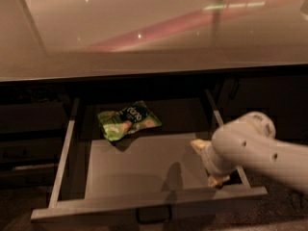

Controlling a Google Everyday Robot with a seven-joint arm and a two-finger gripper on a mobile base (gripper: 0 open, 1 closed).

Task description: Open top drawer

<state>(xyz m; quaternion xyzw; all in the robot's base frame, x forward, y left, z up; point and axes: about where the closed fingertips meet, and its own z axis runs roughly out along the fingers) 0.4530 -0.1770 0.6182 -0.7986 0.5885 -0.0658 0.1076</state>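
The top drawer (144, 202) is pulled well out from under the counter. I see its pale grey floor (134, 170), its side rails and the small loop handle (154, 216) at the middle of its front. A green snack bag (129, 121) lies at the back left of the floor. My gripper (210, 163), at the end of the white arm (260, 148), is inside the drawer at its right side, just behind the front panel and close to the right rail.
A glossy pale countertop (154, 28) overhangs the drawer. Dark shut cabinet fronts sit to the left (29, 129) and right (269, 100) of the opening. Brown floor shows below the drawer front.
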